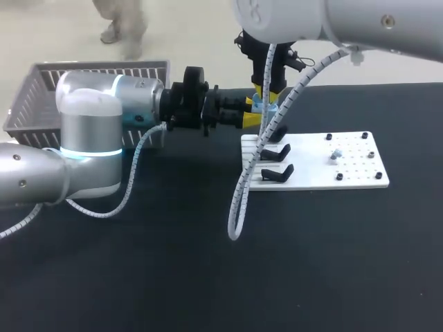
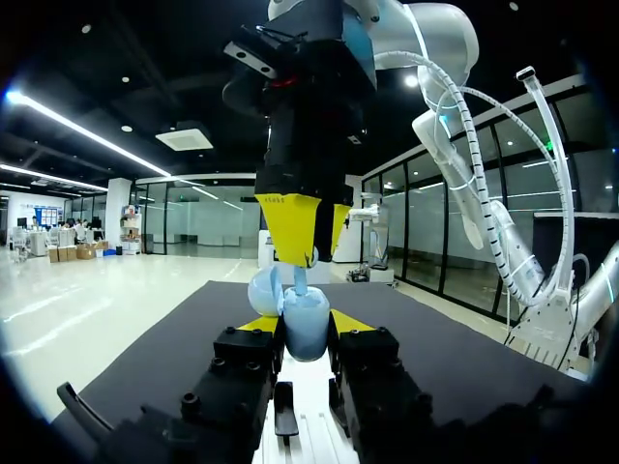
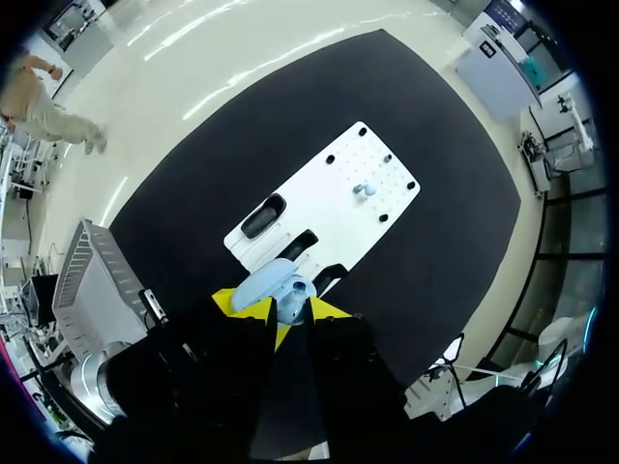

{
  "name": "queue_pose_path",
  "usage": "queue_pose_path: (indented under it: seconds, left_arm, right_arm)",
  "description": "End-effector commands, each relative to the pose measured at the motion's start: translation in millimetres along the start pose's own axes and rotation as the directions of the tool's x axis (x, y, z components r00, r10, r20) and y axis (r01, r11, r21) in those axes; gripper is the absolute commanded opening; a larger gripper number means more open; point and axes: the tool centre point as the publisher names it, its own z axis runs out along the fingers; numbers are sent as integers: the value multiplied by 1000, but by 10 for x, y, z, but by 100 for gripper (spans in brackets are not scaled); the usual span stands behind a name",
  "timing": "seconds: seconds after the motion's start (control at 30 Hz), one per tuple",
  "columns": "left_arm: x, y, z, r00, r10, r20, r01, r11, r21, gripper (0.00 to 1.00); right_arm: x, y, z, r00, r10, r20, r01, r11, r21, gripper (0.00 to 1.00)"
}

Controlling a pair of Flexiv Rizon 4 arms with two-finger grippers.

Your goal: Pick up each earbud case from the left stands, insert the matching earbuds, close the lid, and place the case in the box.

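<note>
my left arm lies level over the table, its left gripper [image 2: 306, 327] clamped from both sides on 1 pale blue earbud case [image 2: 308, 333], lid open, held above the far left corner of the white board [image 1: 315, 178]. my right arm comes straight down over it, its right gripper [image 2: 314, 253] pinching 1 earbud [image 2: 301, 280] just over the open case. a 2nd earbud [image 1: 335, 155] sits on the board. 3 black stands [image 1: 277, 151] show there. 1 grey basket [image 1: 38, 90] stands well apart, behind my left arm.

A black tabletop [image 1: 173, 263] carries a white perforated board [image 1: 311, 169] with several black screws [image 1: 340, 177] standing on it
</note>
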Motion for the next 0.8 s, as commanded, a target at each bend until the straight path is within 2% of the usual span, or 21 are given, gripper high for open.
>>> queue_pose_path:
  seconds: [0.03, 0.37, 0.4, 0.47, 0.5, 0.6, 0.8]
  left_arm:
    - [3, -15, 1, 1000, 3, 3, -3, 1000, -4, 0]
    - [3, -15, 1, 1000, 3, 3, -3, 1000, -4, 0]
    - [3, -15, 1, 1000, 3, 3, -3, 1000, -4, 0]
    - [3, -15, 1, 1000, 3, 3, -3, 1000, -4, 0]
    - [3, -15, 1, 1000, 3, 3, -3, 1000, -4, 0]
    - [3, -15, 1, 1000, 3, 3, -3, 1000, -4, 0]
    - [3, -15, 1, 1000, 3, 3, -3, 1000, -4, 0]
  right_arm:
    - [6, -16, 18, 1000, 6, 6, -6, 1000, -2, 0]
    - [17, -31, 82, 1000, 10, 0, -10, 1000, 3, 0]
    - [17, -32, 87, 1000, 12, -7, -12, 1000, 6, 16]
    - [15, -35, 94, 1000, 13, -10, -13, 1000, 8, 66]
    - [19, -46, 90, 1000, 13, -10, -13, 1000, 7, 98]
    - [42, -94, 41, 1000, 15, -4, -15, 1000, -4, 100]
    - [145, -349, -165, 1000, 2, 27, 1, 995, -102, 100]
